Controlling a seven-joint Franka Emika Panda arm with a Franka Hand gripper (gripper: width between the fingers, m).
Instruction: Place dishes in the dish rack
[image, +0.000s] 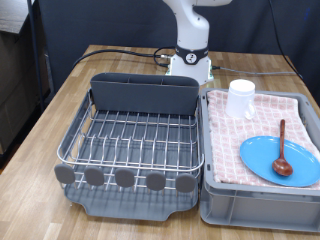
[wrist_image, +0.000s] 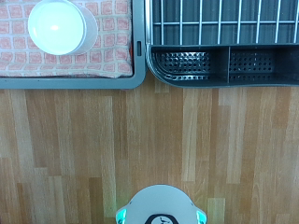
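Observation:
The silver wire dish rack (image: 130, 135) stands on its dark grey tray at the exterior view's left, with nothing in it. Its grey cutlery bin (image: 145, 95) is at the back and round grey discs (image: 125, 178) line the front. The white mug (image: 241, 97), the light-blue plate (image: 260, 155) and the dark wooden spoon (image: 283, 150) lying on the plate are in the grey crate (image: 215, 190). The wrist view looks down on the mug (wrist_image: 62, 26) and the cutlery bin (wrist_image: 215, 63). The gripper shows in neither view.
The crate is lined with pink-checked cloth (image: 270, 110) and stands right beside the rack. The robot's white base (image: 188, 60) stands on the wooden table behind them, with cables trailing. The base also shows in the wrist view (wrist_image: 161, 207).

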